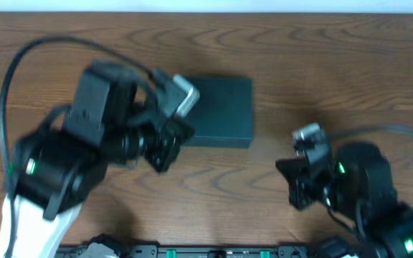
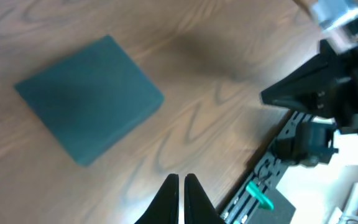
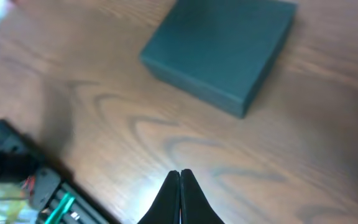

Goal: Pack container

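Observation:
The dark teal-green container (image 1: pixel 224 112) lies flat on the wooden table with its lid closed. It shows in the left wrist view (image 2: pixel 89 99) and the right wrist view (image 3: pixel 222 50). My left gripper (image 1: pixel 162 159) is shut and empty, held above the table just left of the container's front corner; its fingertips (image 2: pixel 182 180) nearly touch. My right gripper (image 1: pixel 287 172) is shut and empty, to the right of and nearer than the container; its fingertips (image 3: pixel 180 174) are pressed together.
A black rail with green clips (image 1: pixel 214 251) runs along the near table edge and shows in the left wrist view (image 2: pixel 260 193). The right arm (image 2: pixel 328 99) appears in the left wrist view. Bare wood surrounds the container.

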Action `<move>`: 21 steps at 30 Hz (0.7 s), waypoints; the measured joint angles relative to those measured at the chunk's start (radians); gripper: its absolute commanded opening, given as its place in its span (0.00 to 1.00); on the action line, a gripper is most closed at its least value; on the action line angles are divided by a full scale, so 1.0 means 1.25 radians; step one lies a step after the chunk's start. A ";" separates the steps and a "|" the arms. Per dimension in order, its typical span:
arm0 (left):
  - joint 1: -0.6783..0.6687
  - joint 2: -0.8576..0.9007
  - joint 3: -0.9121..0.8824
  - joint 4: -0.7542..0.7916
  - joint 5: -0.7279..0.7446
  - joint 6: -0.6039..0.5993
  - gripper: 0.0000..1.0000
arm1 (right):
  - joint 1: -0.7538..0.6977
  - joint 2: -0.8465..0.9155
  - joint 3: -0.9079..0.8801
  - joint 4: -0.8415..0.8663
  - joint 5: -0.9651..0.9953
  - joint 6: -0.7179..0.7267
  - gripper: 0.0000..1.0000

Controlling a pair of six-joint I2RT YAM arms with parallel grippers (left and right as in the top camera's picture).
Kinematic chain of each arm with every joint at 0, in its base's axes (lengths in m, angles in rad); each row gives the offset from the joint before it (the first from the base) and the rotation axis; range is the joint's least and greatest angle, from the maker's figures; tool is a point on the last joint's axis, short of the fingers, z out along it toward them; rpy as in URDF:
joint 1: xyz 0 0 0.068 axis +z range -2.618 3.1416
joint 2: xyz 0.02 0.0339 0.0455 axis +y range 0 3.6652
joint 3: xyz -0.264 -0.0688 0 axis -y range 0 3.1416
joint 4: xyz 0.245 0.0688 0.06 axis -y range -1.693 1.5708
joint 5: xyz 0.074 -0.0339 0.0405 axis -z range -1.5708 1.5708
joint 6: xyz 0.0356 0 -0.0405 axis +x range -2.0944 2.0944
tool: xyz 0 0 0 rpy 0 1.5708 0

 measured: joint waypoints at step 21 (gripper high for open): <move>-0.012 -0.366 -0.497 0.104 -0.040 -0.151 0.95 | 0.000 -0.206 -0.382 0.178 -0.115 0.240 0.99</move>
